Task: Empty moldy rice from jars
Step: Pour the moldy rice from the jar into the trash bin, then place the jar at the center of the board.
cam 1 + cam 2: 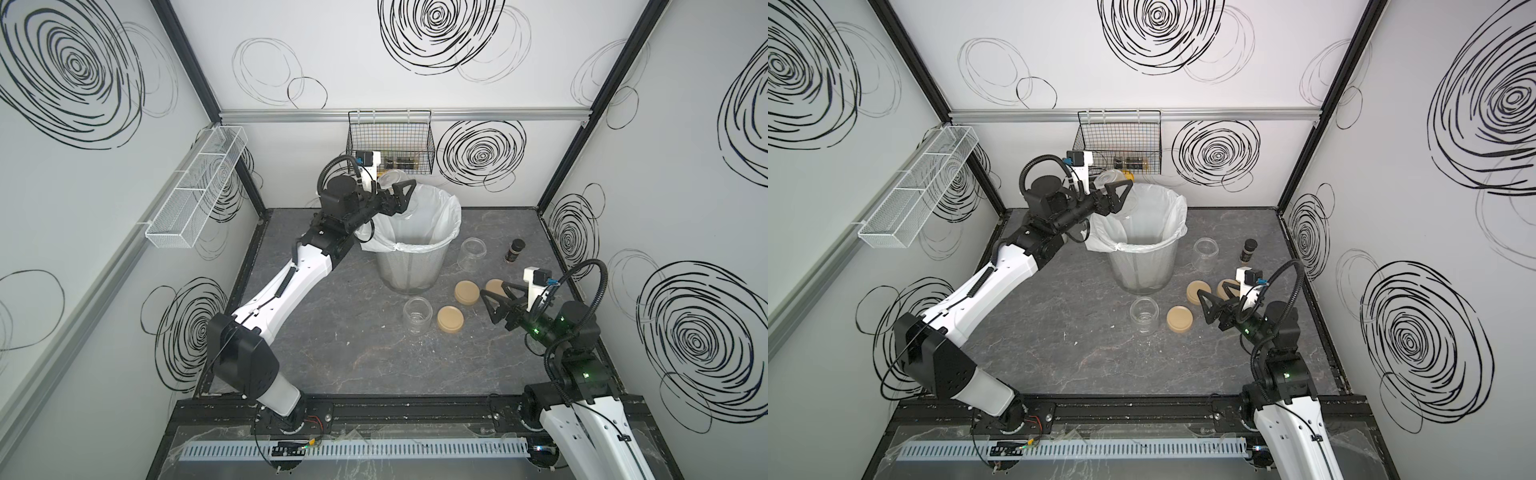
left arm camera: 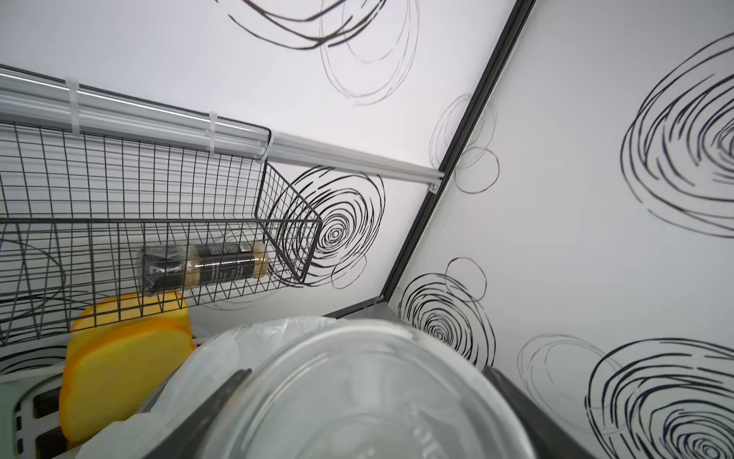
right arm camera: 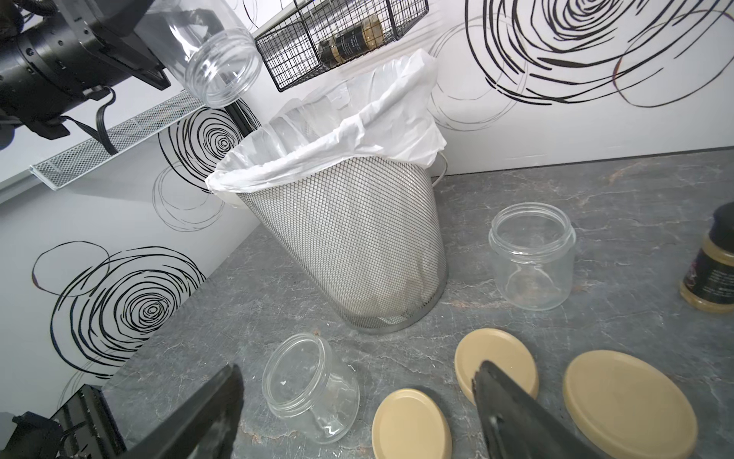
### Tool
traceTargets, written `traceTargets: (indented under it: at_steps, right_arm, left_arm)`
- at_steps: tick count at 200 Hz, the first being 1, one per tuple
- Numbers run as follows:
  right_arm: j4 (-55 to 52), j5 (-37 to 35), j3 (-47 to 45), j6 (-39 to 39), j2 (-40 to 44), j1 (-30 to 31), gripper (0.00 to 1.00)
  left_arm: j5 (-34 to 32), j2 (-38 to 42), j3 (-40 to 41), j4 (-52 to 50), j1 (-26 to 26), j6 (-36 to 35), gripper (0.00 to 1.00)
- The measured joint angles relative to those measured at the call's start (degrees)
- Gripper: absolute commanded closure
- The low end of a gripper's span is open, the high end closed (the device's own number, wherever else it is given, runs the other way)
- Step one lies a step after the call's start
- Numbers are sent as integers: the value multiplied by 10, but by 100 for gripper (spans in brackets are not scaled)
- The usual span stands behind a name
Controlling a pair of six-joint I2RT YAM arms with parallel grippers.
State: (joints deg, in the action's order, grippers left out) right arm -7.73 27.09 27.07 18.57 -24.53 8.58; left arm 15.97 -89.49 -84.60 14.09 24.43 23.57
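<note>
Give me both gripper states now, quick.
Left gripper: shut on a clear jar, tipped mouth-down over the bin.
Right gripper: open, holding nothing.

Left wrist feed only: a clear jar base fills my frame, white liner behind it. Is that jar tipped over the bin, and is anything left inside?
Observer: The clear wide-mouthed jar in the left claw hangs tilted, mouth down, over the silver mesh bin. No grains show inside it.
Operator: Other jars?
Observer: Two more clear jars stand upright and lidless on the grey table, one right of the bin and one in front of it. Both look empty.
Operator: Right arm?
Observer: The right claw is open and holds nothing, near three round tan lids lying on the table.
</note>
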Motion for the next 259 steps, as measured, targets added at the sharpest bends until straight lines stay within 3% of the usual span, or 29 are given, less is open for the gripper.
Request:
traceTargets:
  at_steps: [46, 112, 172, 259]
  right_arm:
    - [56, 33, 20, -1, -40, 0, 12]
    - [217, 114, 83, 33, -171, 0, 19]
    - [327, 166, 156, 62, -274, 5, 25]
    - [394, 191, 243, 35, -366, 102, 29]
  left_arm:
    - [22, 1, 61, 102, 0, 80, 33]
    - [45, 16, 120, 231, 30, 183, 33]
    - [42, 17, 133, 292, 61, 224, 33]
    - [41, 8, 134, 342, 93, 264, 32]
